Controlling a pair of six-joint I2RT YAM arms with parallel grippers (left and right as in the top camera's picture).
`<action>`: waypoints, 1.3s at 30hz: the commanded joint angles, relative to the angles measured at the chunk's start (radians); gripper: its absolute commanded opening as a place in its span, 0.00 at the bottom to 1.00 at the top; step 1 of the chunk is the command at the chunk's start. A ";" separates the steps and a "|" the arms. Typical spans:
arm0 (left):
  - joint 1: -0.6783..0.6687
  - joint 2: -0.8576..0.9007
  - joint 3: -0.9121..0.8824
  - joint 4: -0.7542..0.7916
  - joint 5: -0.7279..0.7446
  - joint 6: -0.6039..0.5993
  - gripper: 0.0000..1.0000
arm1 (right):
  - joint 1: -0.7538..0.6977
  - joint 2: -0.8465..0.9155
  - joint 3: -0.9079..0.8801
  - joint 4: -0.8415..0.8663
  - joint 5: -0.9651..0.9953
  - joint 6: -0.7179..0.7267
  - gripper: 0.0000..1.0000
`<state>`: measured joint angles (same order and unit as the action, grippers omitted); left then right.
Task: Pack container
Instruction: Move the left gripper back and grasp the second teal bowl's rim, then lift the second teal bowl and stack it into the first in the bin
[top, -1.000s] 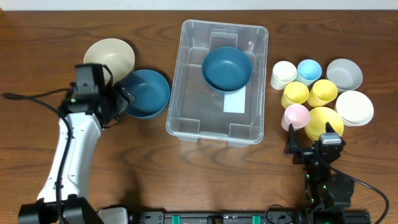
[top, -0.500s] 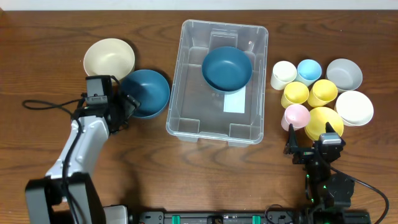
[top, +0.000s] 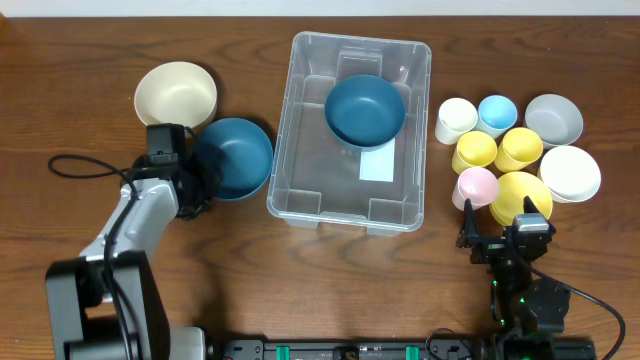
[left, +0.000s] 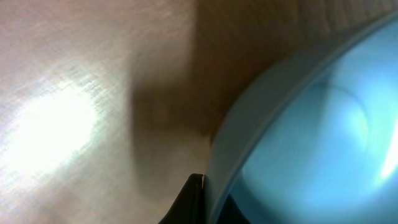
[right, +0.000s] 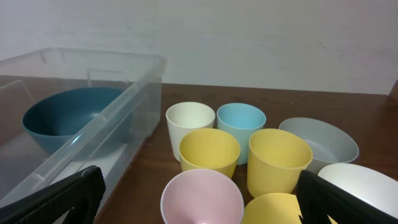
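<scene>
Sitting spot: container (top: 300, 190) is mid-desk, close to the far edge, long side running far to near, open top up.
Inside container: packed blue bowl (top: 365, 110) upright in the far half; white label (top: 377, 164) on the base just nearside of it.
Left of container: loose blue bowl (top: 235, 155) upright on the desk (top: 60, 60), just beside the container's left wall; can't tell if they touch.
Left gripper: left gripper (top: 202, 178) at that bowl's left rim, fingers pressed together and pinching the rim; wrist view is blurry, a dark fingertip right against the rim edge.
Further left: cream bowl (top: 176, 93) toward the far left corner, rim next to the loose blue bowl.
Right of container: white cup (top: 456, 120), light blue cup (top: 497, 113), two yellow cups (top: 474, 152) (top: 519, 148), pink cup (top: 476, 186), yellow bowl (top: 520, 195), grey bowl (top: 553, 119), white bowl (top: 569, 172), clustered tight toward the right edge.
Right gripper: right gripper (top: 498, 232) near the front edge, nearside of the cluster, fingers spread wide, nothing in them.
</scene>
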<state>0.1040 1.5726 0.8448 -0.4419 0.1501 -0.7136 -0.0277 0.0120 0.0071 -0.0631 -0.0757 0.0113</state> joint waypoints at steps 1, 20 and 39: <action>0.004 -0.098 0.021 -0.034 -0.004 0.010 0.06 | -0.006 -0.005 -0.002 -0.003 -0.007 0.010 0.99; -0.063 -0.639 0.027 0.118 0.058 0.194 0.06 | -0.006 -0.005 -0.002 -0.003 -0.007 0.010 0.99; -0.425 0.022 0.684 0.053 0.036 0.370 0.06 | -0.006 -0.005 -0.002 -0.003 -0.007 0.010 0.99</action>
<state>-0.3027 1.5047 1.4723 -0.3779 0.2028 -0.3832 -0.0280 0.0120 0.0071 -0.0631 -0.0757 0.0113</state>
